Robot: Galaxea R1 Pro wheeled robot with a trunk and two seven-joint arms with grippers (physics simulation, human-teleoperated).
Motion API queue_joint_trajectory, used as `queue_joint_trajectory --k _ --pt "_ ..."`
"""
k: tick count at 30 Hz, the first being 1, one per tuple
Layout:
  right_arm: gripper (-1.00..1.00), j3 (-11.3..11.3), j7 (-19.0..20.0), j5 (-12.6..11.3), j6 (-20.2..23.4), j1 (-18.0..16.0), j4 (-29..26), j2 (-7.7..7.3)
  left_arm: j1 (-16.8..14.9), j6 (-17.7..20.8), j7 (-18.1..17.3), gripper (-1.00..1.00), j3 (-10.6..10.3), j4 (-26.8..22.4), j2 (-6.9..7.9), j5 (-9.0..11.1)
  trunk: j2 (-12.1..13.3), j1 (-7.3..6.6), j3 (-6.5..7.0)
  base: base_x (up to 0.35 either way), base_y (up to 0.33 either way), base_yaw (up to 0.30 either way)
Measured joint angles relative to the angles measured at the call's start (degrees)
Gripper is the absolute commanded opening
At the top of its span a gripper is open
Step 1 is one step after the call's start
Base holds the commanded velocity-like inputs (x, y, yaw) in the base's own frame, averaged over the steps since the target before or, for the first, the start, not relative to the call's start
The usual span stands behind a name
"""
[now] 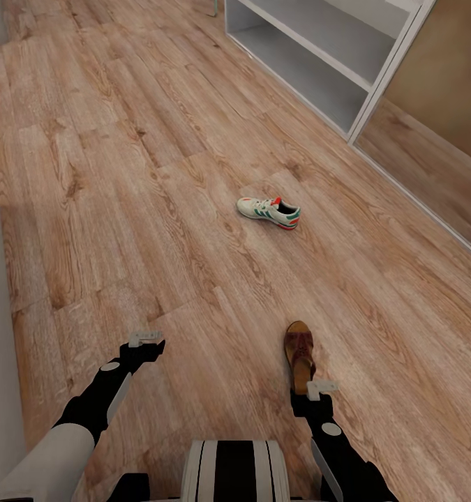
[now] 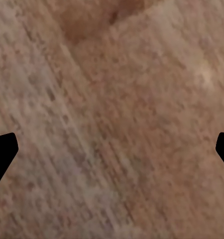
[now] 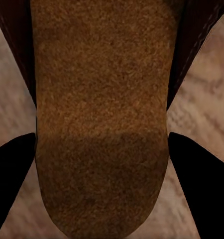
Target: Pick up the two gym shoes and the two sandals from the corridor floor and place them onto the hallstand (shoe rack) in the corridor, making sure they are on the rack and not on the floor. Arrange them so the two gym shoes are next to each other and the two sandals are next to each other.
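At heel end of sandal (image 1: 299, 354), right gripper (image 1: 321, 388) kept jaws closed, one finger each side of tan insole (image 3: 99, 124), clamped. Sandal lay flat on corridor floor (image 1: 158, 209), toe pointing away from robot. Gym shoe (image 1: 268, 212) lay beyond sandal, well apart, on same floor. White shelf unit (image 1: 319, 56) stood farther beyond shoe. Left gripper (image 1: 145, 339) hung over bare planks, well apart from sandal, jaws spread, empty.
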Motion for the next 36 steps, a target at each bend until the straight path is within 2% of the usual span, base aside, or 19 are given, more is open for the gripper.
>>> queue_joint_trajectory --k 10,36 --pt "-1.0 0.0 -0.1 0.2 0.0 0.0 0.0 -0.08 0.1 0.0 0.0 1.0 0.0 0.0 0.0 0.0 0.0 0.0 0.0 0.0 0.0 0.0" --pt "-1.0 0.2 0.0 0.2 -2.3 0.0 -0.4 -0.34 0.3 -0.6 0.2 1.0 0.1 0.5 0.24 0.0 0.3 -0.67 5.81 0.0 0.0 -0.006"
